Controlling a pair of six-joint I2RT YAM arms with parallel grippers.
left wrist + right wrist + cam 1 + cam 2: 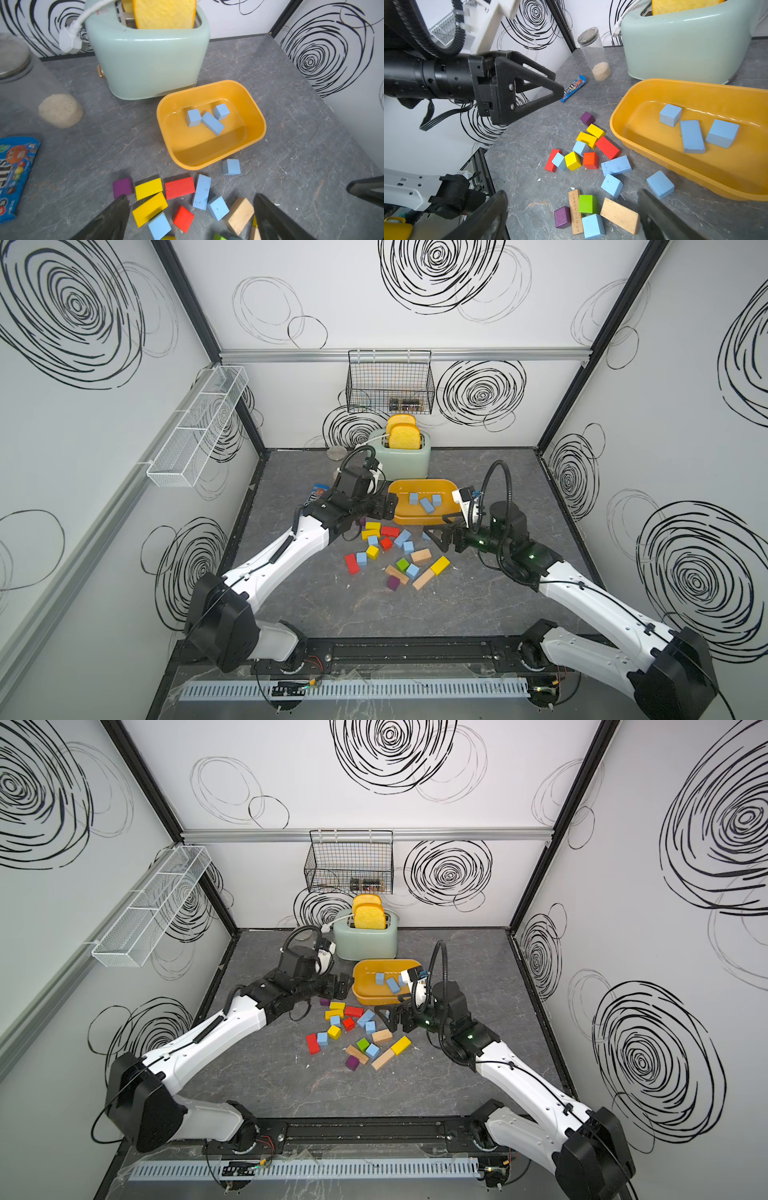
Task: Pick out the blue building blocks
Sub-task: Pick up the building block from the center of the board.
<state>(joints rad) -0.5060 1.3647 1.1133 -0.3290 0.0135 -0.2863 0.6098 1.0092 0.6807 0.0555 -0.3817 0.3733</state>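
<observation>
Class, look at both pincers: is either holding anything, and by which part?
Nothing is held. The left pincer and the right pincer both stand open and empty.

Nine blue blocks (402,537), thirteen other blocks (390,531)

Three blocks (212,123) in the tub (252,112) — toaster (149,62) behind.

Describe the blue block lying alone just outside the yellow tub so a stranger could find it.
Find the mint toaster at the back; the yellow tub sits in front of it. On the table beside the tub's near wall lies a light-blue block. It alone is neither in the tub nor in the coloured pile.
</observation>
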